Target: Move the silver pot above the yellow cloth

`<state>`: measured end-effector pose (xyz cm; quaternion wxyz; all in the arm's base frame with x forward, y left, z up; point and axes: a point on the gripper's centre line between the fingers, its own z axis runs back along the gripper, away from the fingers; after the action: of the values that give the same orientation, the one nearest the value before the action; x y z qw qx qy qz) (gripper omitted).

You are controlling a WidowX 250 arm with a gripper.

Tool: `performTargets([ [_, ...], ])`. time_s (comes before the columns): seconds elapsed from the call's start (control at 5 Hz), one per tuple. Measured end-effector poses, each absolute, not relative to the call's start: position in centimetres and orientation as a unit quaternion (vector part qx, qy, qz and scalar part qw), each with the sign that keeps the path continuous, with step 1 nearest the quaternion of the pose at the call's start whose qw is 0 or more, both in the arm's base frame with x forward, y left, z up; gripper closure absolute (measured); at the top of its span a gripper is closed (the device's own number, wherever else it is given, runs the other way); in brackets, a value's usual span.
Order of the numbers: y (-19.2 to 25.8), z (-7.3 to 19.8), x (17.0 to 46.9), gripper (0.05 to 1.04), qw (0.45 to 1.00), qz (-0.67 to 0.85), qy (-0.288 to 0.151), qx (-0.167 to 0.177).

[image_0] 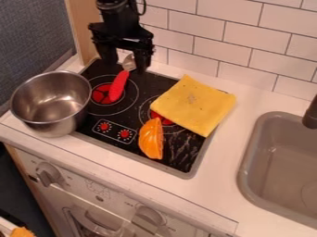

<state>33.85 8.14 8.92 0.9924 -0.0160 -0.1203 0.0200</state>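
one pot [54,102] – apart from cloth [197,102]

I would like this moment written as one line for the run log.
gripper open near red-handled utensil | silver pot at image-left edge of stove | yellow cloth over stove's far-right corner | pot not yet on cloth

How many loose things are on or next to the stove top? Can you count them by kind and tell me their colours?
Silver pot: 1
Yellow cloth: 1
Red-handled utensil: 1
Orange toy: 1
Total: 4
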Motion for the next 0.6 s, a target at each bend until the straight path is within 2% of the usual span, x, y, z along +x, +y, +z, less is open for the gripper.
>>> performTargets([
  [0.2,8.6,8.9,31.3,0.083,0.993,0.024,-0.116,-0.014],
  [0.6,11.6,6.4,26.8,0.083,0.996,0.05,-0.065,0.034],
])
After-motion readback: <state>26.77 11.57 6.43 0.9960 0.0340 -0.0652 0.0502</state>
